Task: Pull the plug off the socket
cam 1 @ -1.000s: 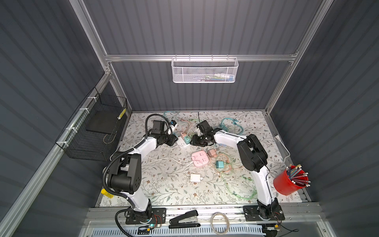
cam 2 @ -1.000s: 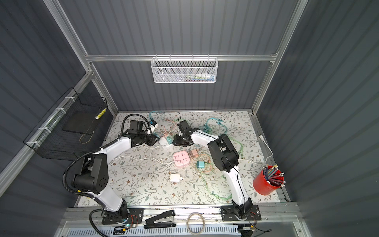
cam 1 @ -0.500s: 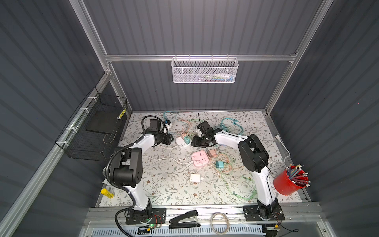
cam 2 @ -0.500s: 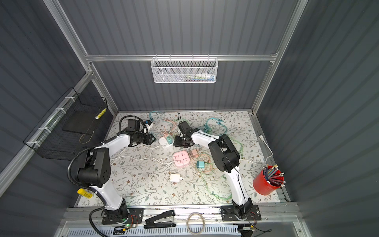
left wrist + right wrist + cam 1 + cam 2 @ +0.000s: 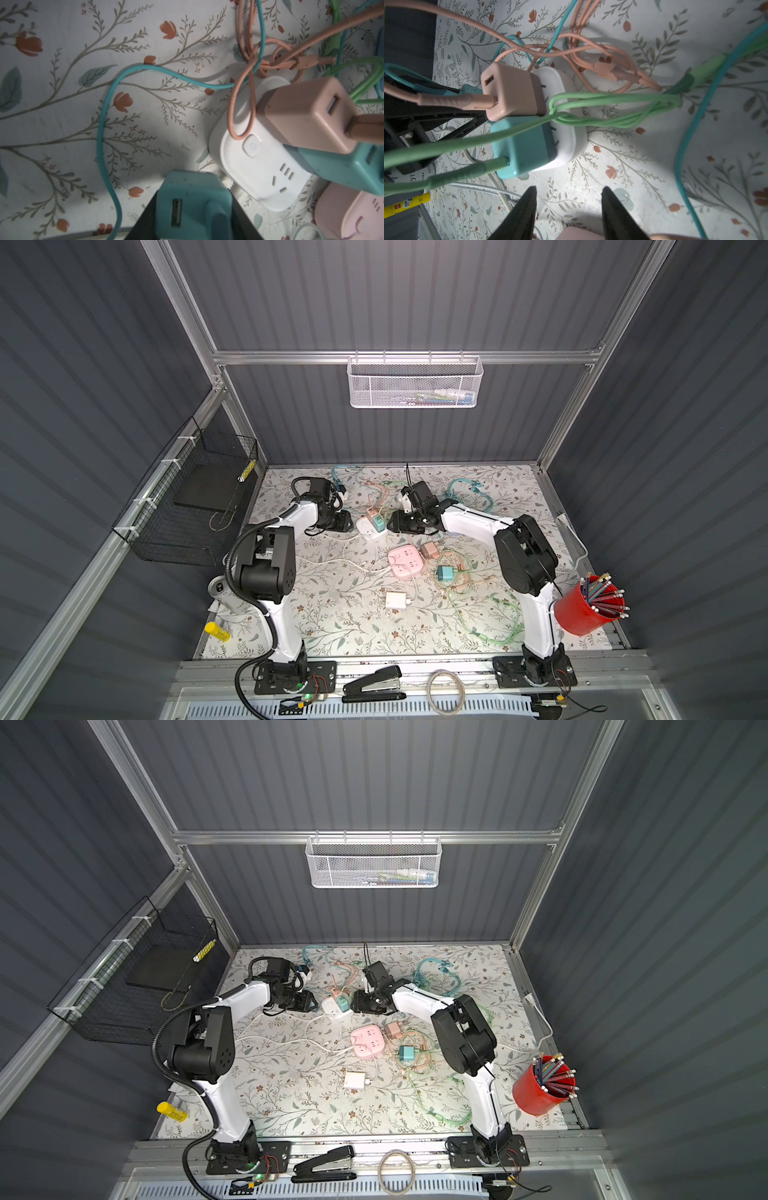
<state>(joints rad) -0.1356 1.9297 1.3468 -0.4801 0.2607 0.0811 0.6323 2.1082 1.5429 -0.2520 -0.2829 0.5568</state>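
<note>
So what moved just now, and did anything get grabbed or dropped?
The left pincer, shut on a teal plug all along, slid back leftward, away from the white socket. Nothing was grabbed or let go. The right pincer stayed open beside the socket, and the pink plug and second teal plug stayed plugged in.

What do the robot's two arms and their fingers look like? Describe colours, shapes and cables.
Both the left arm and the right arm have glossy white tubular links joined by bulky black joint housings, and each is bolted to a black base plate. A black ribbed hose loops along the left arm. The right arm's fingers are matte black, tapering wedges.
</note>
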